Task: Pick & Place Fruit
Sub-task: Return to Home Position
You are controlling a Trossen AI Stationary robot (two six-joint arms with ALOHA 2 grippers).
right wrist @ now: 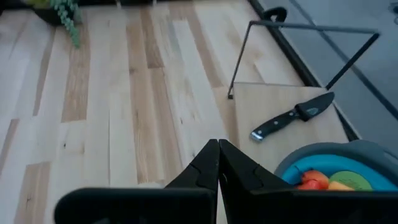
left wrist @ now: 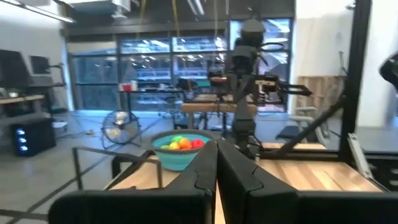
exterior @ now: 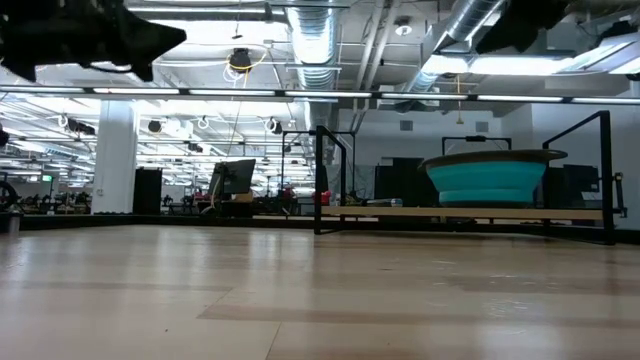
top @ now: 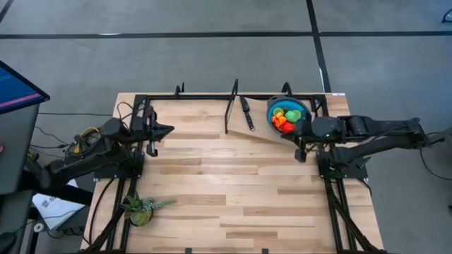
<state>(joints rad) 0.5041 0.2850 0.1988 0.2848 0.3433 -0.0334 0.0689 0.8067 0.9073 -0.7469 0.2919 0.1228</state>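
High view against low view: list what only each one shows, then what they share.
Only the high view: the small coloured toy fruit inside the blue colander, the black-handled knife on its pale wooden board, and the spiky green potted plant at the table's corner. Only the low view: the room behind, with ceiling ducts and lights, and the colander's outer wall. Both: the colander, the light wooden table, its black metal frame, and the arms. These are whole from above, with left gripper and right gripper, but only dark parts from below.

The left arm point(top: 95, 154) is sitting folded on the left, the left gripper point(left wrist: 216, 148) pointing right with its fingers pressing together. The right arm point(top: 381, 130) is stretching in from the far right, the right gripper point(right wrist: 218, 146) likewise pinching its fingers together.
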